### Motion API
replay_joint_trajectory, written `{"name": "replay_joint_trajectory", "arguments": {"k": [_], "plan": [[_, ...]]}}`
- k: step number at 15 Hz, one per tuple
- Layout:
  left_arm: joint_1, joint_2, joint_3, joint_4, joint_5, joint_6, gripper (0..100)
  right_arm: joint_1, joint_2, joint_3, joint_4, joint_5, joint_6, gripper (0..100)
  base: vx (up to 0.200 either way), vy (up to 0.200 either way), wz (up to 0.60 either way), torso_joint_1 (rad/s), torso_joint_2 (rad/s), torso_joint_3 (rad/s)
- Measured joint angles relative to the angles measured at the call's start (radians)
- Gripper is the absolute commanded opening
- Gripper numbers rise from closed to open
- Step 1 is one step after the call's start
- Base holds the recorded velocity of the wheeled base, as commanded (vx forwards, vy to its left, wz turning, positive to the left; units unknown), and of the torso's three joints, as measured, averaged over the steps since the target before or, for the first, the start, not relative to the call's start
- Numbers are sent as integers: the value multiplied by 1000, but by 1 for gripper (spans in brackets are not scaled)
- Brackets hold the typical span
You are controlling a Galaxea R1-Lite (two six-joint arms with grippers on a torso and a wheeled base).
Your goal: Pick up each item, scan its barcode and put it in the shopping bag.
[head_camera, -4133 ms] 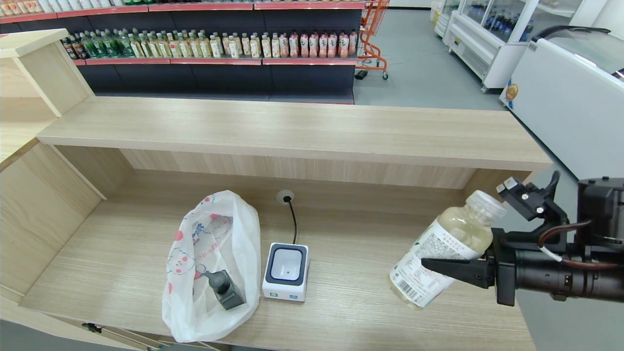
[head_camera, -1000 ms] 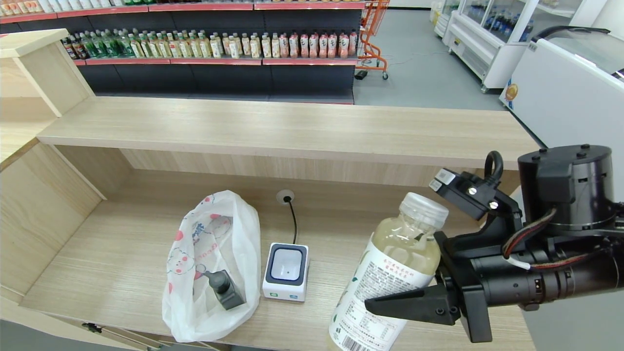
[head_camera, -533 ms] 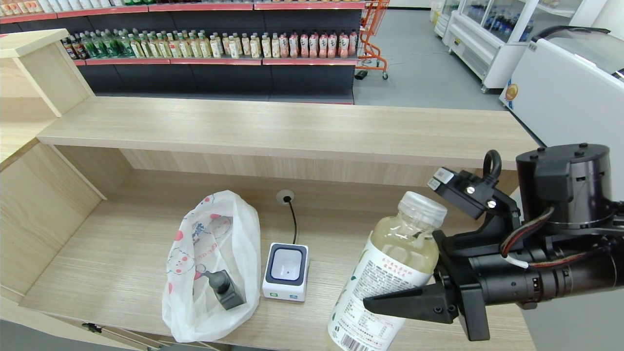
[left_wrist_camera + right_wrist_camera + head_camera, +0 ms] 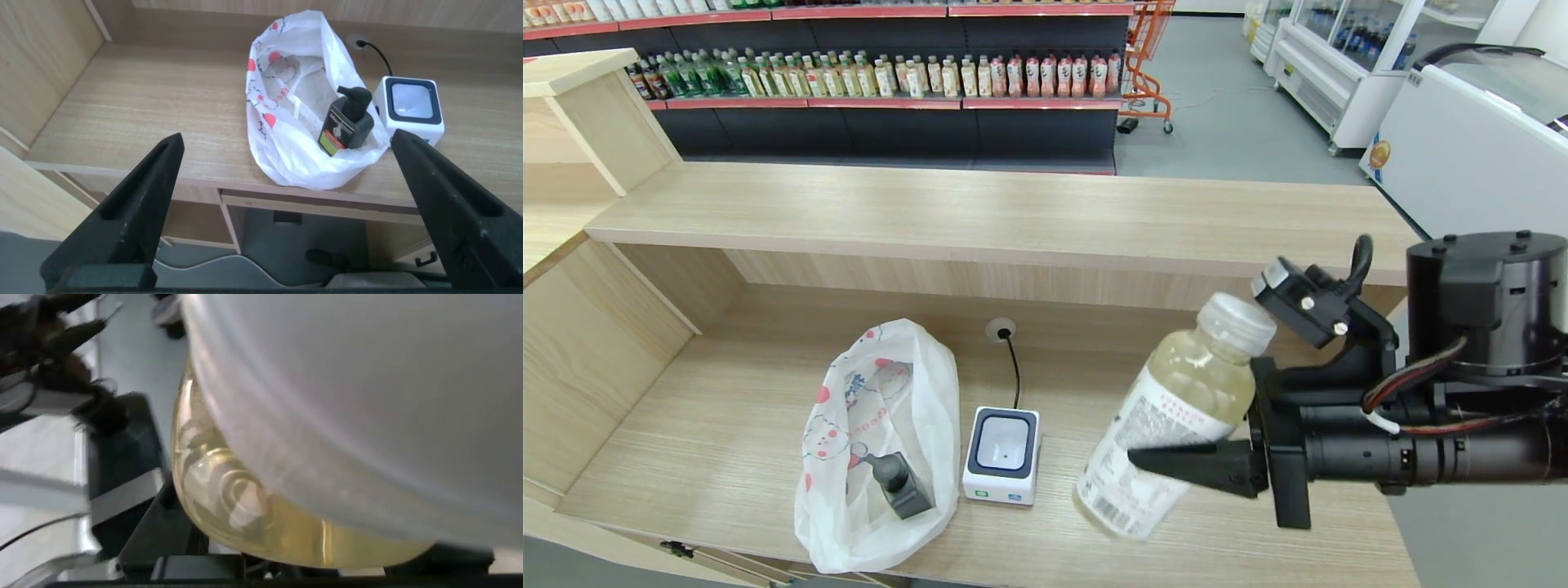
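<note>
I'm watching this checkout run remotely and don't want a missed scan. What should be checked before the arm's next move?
1. Grip: ok; the right gripper is shut on the bottle, held tilted above the counter.
2. Bottle over the scanner: not ok; it is off to the robot's right of it.
3. Barcode facing the scanner: not ok; it faces up, toward the head camera.
4. Window of the scanner uncovered: ok.
5. Mouth of the shopping bag open: ok; a dark pump bottle lies inside.
6. Path clear of the left gripper: ok; it is open and empty.
</note>
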Motion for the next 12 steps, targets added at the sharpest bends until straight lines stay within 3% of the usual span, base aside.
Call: {"name": "replay_joint_trajectory", "arguments": {"k": [3,9,12], "plan": [[1,0,0,0,0,0,100,-16,20,-31,-95,-144,-156,0,0,0,0,0,0,0],[0,0,0,0,0,0,100,-58,49,-44,-182,-278,-678,0,0,0,0,0,0,0],[0,0,0,0,0,1,100,-52,48,-16,-189,-304,-860,0,0,0,0,0,0,0]]}}
